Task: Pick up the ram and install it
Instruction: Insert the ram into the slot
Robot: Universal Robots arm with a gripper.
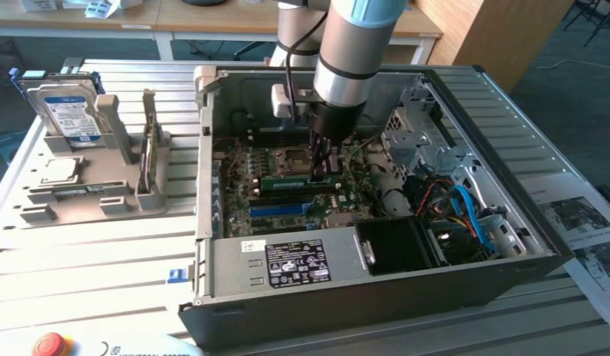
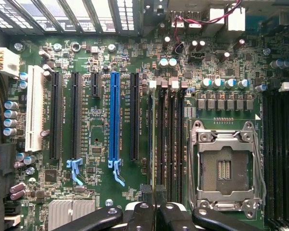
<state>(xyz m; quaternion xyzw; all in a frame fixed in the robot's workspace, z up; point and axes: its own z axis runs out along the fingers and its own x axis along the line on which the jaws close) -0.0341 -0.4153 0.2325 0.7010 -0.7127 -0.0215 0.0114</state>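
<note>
The tool (image 1: 325, 175) is clenched on one green ram (image 1: 285, 180), near one blue slot (image 1: 282, 210).

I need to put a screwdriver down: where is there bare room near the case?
Free: bare table between the grey fixture and the red button, the exterior view's left of the case. Crowded: inside the case, where the gripper grips the ram.
</note>
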